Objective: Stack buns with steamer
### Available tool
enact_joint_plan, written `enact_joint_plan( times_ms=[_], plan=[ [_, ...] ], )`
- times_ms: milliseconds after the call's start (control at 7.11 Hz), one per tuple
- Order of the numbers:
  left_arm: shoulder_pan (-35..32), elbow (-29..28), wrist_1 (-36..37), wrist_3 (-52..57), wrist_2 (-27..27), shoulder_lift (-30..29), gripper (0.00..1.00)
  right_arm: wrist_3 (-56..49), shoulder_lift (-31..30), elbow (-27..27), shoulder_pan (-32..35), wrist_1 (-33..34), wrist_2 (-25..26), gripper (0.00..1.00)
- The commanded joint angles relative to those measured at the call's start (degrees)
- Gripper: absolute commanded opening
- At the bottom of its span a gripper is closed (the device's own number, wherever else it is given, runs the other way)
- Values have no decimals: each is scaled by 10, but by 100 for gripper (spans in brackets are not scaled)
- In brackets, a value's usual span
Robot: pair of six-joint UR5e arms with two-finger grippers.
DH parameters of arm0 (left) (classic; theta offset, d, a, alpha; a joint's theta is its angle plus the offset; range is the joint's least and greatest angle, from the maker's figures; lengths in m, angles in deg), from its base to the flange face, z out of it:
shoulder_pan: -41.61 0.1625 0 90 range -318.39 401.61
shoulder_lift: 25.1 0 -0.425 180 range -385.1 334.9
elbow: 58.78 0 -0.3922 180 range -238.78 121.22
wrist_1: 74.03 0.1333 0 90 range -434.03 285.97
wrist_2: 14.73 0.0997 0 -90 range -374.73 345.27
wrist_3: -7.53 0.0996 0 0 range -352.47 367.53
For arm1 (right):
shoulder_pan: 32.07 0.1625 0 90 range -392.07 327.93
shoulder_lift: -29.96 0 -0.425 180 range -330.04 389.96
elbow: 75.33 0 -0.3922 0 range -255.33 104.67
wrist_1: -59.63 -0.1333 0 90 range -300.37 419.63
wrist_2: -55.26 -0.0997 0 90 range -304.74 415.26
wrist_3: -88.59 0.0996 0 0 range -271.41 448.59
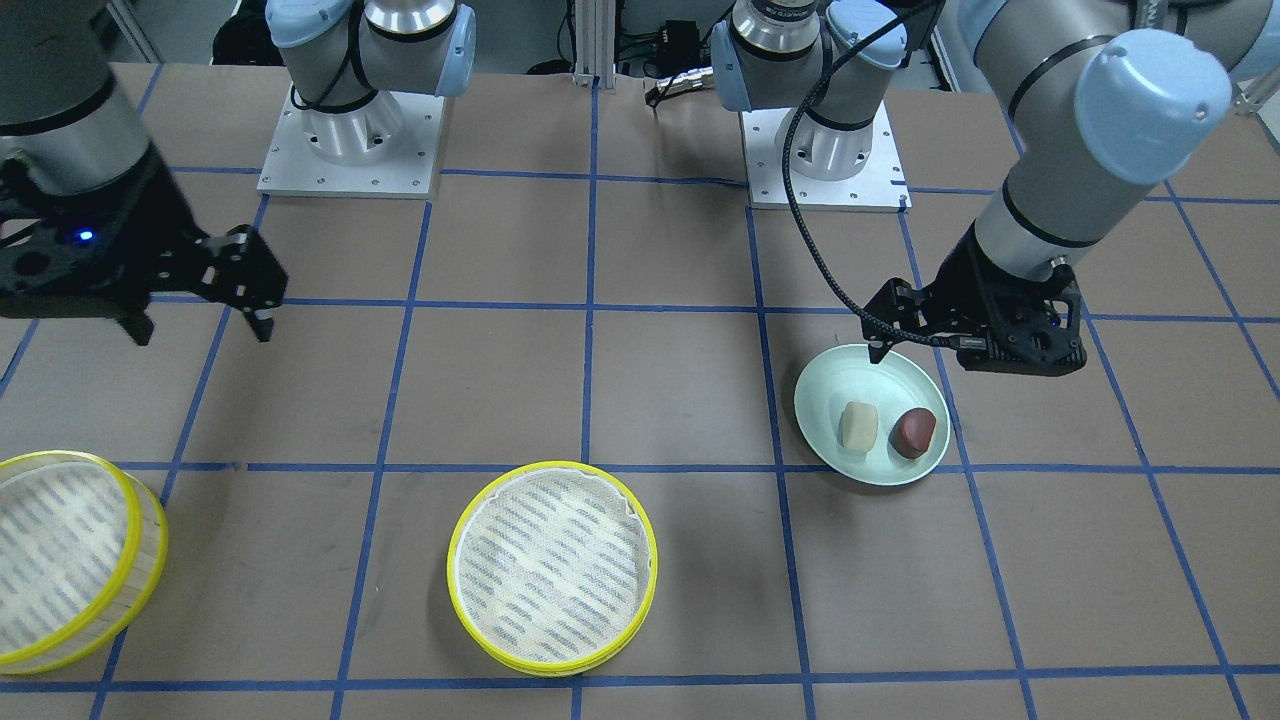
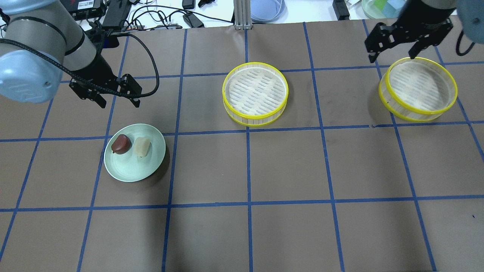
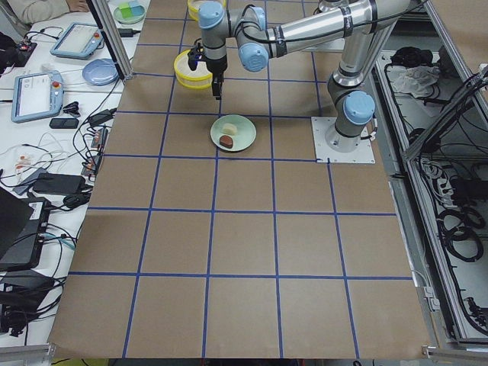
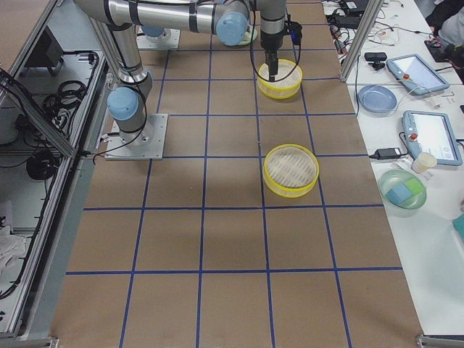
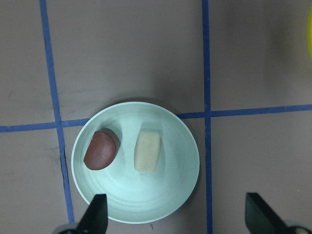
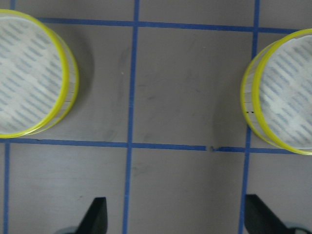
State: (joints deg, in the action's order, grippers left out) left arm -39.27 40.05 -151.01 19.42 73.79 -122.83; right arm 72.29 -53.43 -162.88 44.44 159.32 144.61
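Here, the left gripper (image 2: 119, 104) hangs open and empty over the green plate (image 2: 128, 172) at the left, where the brown bun (image 2: 121, 144) and cream bun (image 2: 142, 146) lie side by side. The middle steamer tray (image 2: 255, 90) sits farther back. The right steamer tray (image 2: 419, 88) stands far right, with the right gripper (image 2: 393, 57) open in the air by its left edge.

Nothing here reads as a word, number or brand from where I stand. A white label (image 2: 86, 4) on a black box (image 2: 75, 9) behind the bench (image 2: 287, 166) seems to carry print, but it is too small to make out.
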Motion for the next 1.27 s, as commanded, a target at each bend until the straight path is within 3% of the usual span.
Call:
enact_joint_plan(
  times_ms=[0,141,281,562,844,984,1125],
  plan=[
    [3,18,13,5,1,-61,97,-100,57,4,-108,79,-2,100],
    [6,22,15,5,-1,-91,95,-115,93,5,-145,91,-2,100],
    [6,22,41,5,-1,-117,94,-139,134,7,-178,173,-4,100],
    [6,23,54,6,5,-165,79,-146,192,7,-207,228,-2,100],
    [6,23,54,-1,8,-182,79,-184,243,8,-216,284,-4,100],
    [6,25,54,-2,13,-184,71,-202,258,8,-230,288,-9,100],
    [6,26,54,-2,16,-185,52,-215,270,8,-232,288,-10,100]
  ],
)
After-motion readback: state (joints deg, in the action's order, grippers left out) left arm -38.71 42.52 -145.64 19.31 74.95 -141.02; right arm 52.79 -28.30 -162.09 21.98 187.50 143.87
